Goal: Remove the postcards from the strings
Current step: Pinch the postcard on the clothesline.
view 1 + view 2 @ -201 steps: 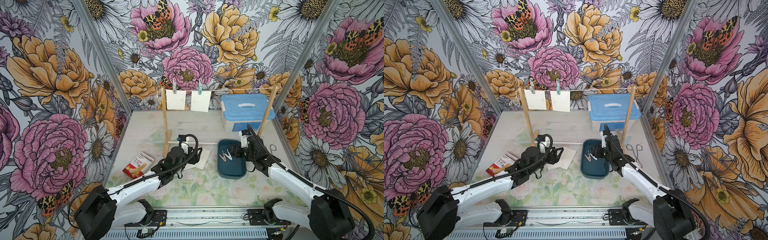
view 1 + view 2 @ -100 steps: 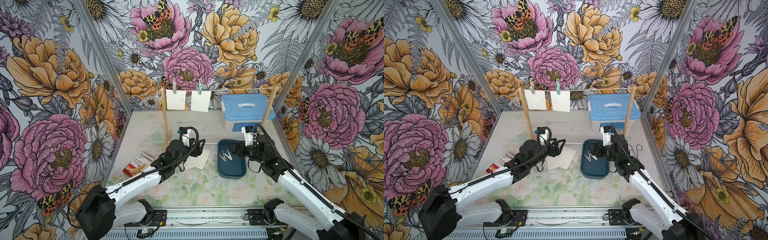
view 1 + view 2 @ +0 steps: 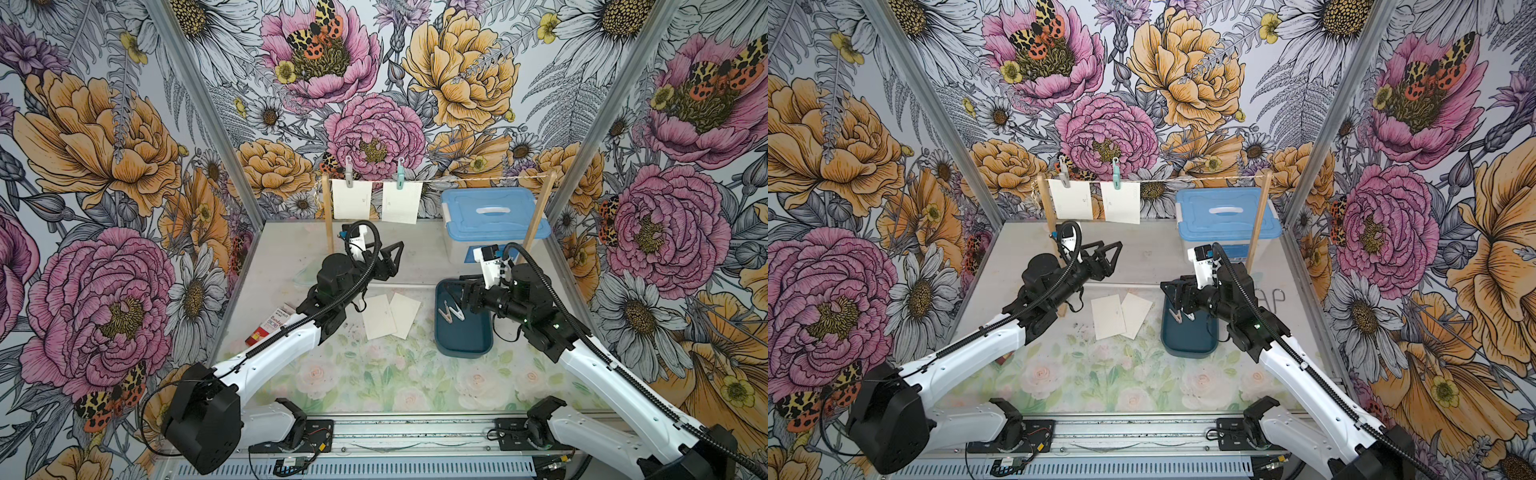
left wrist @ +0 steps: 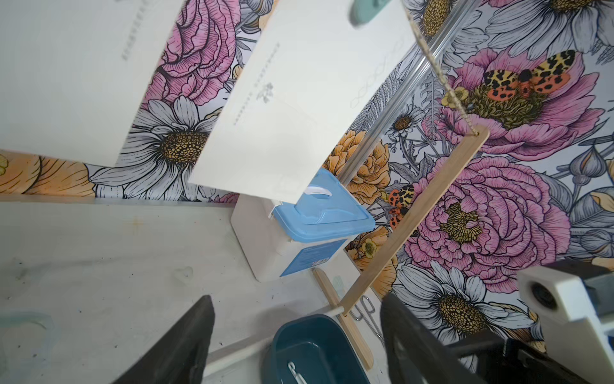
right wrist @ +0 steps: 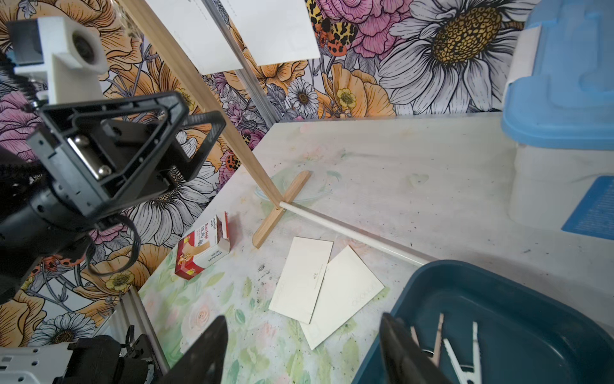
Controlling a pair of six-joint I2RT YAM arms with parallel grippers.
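I judge the job half done. Two loose postcards (image 3: 378, 316) lie overlapping on the table (image 3: 286, 249), just beside the blue tray (image 3: 461, 351). Two hanging postcards (image 3: 401, 202) are pinned to the string (image 3: 478, 179), one under a grey peg (image 3: 349, 171) and one under a teal peg (image 3: 400, 173). Two spare pegs (image 3: 451, 311) already sit in the tray.

The step in hand is the reach for the next hanging card. The left gripper (image 3: 1111, 246) is raised off the table and aimed up toward that pair. From its wrist view the teal-pegged card seems the nearer target, though I can't judge the depth well.

Next I'd need one arm to steady the card's lower edge while the other squeezes the peg open.

Left jaws are spread wide with nothing between them. The right gripper (image 3: 454, 293) hovers over the tray's far end, its jaws also well apart and empty, clear of the pegs below.
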